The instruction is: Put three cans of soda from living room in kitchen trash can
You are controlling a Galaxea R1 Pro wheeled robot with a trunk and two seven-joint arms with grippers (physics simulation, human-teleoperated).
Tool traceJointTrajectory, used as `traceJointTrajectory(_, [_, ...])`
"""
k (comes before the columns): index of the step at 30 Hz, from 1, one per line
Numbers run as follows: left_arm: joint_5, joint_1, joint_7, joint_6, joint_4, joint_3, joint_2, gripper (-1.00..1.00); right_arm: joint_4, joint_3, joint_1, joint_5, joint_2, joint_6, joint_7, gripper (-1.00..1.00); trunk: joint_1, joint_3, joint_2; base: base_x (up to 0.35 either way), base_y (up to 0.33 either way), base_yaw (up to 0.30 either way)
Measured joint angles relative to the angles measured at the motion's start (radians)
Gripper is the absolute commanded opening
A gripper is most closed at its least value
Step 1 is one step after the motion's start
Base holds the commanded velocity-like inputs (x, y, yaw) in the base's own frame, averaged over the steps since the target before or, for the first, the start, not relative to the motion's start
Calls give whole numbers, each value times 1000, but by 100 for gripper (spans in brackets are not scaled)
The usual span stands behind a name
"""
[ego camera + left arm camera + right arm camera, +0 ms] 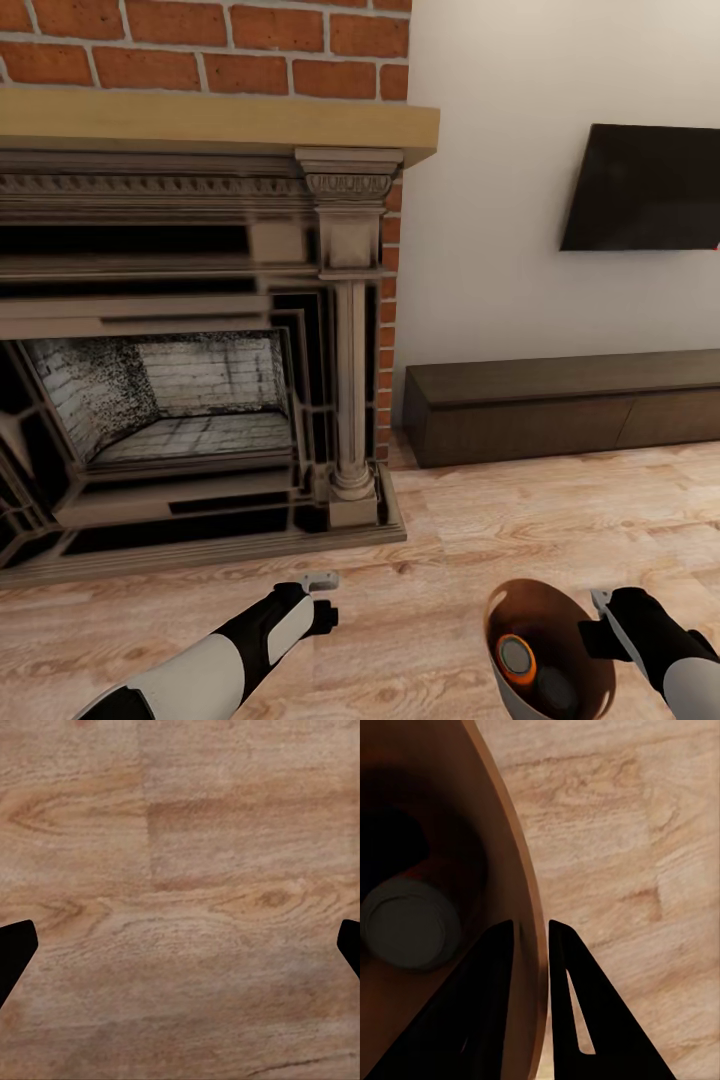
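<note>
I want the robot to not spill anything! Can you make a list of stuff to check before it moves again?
1. Right tool pinching the trash can wall, one finger inside, one outside: ok.
2. A soda can sitting inside the bin: ok.
3. All three cans inside: cannot tell, its bottom is dark.
4. Left tool open and holding nothing: ok.
5. Wood floor ahead free of obstacles: ok.
6. Fireplace close in front, needs steering around: not ok.
</note>
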Motion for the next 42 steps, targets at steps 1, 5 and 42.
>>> traceJointTrajectory(1, [0,0,-1,-2,0,0,0,100,1,0,0,3,1,-2,0,-100,0,0,0,0,0,0])
traceJointTrajectory(5, [0,0,-3,-19,1,-1,1,100,3,0,0,2,1,-4,0,-100,0,0,0,0,0,0])
traceJointTrajectory(42, [-11,0,-5,-37,-5,-7,1,100,6,17,1,5,7,-86,-3,-100,100,-81,-182,0,0,0])
